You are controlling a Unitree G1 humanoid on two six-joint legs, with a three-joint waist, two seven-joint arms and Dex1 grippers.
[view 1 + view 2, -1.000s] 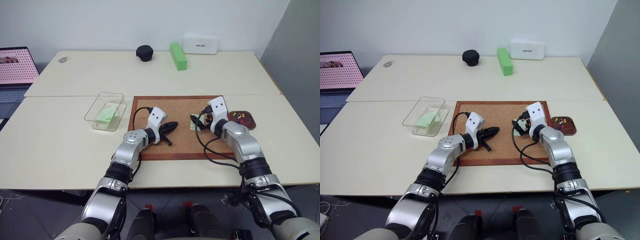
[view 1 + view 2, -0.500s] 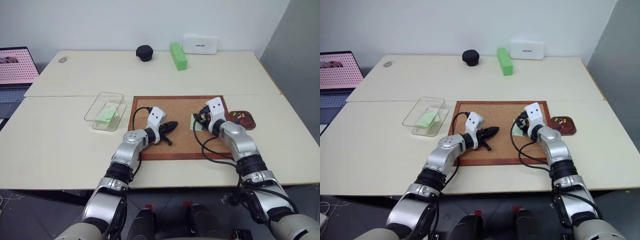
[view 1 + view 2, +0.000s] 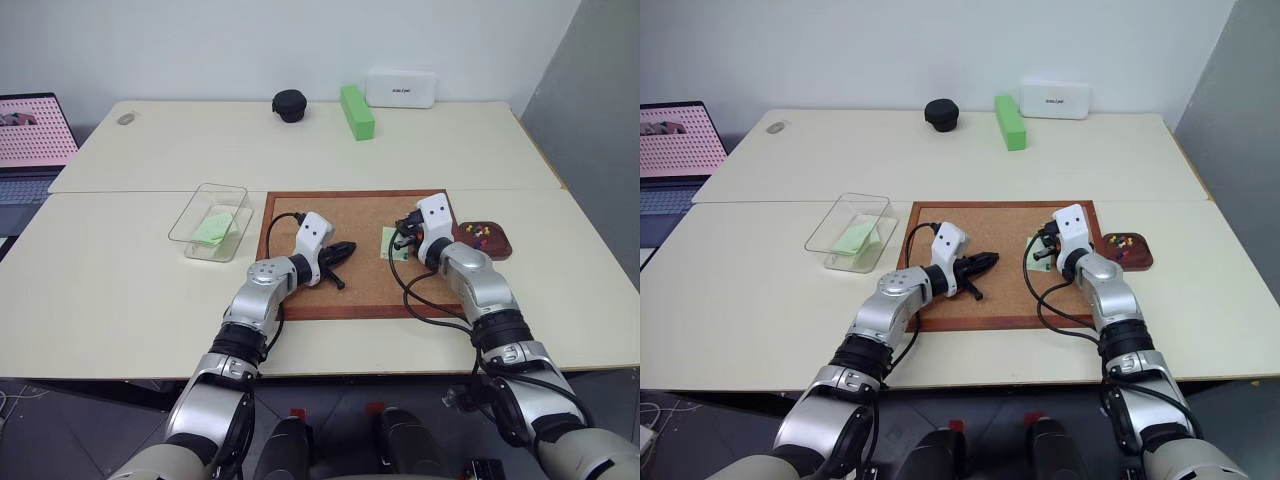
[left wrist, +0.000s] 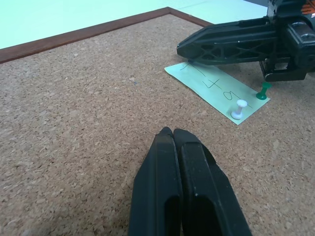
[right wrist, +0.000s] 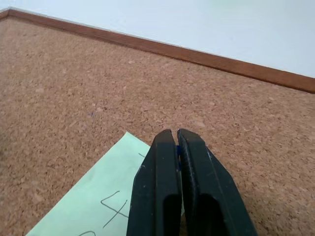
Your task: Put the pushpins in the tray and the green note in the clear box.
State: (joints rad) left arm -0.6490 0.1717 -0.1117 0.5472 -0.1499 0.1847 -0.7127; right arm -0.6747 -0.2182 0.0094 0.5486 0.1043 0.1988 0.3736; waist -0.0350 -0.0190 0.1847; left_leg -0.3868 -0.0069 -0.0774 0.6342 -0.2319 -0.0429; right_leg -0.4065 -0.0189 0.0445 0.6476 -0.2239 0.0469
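White pin (image 4: 239, 108) and green pin (image 4: 263, 90) stand in note (image 4: 215, 90) on corkboard (image 3: 300, 301). Tray (image 3: 497, 247) holds pins; box (image 3: 208, 221) holds green slip. Both grippers (image 4: 173, 139) (image 5: 176, 142) closed, something blue between the right one's fingers.

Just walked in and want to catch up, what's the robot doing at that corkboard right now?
It is clearing a corkboard. The right hand is shut at a corner of a green note that a white pushpin and a green pushpin pin to the board; something blue shows between its fingers. The left hand is shut and empty. A tray beside the board holds pushpins, and a clear box holds another green slip.
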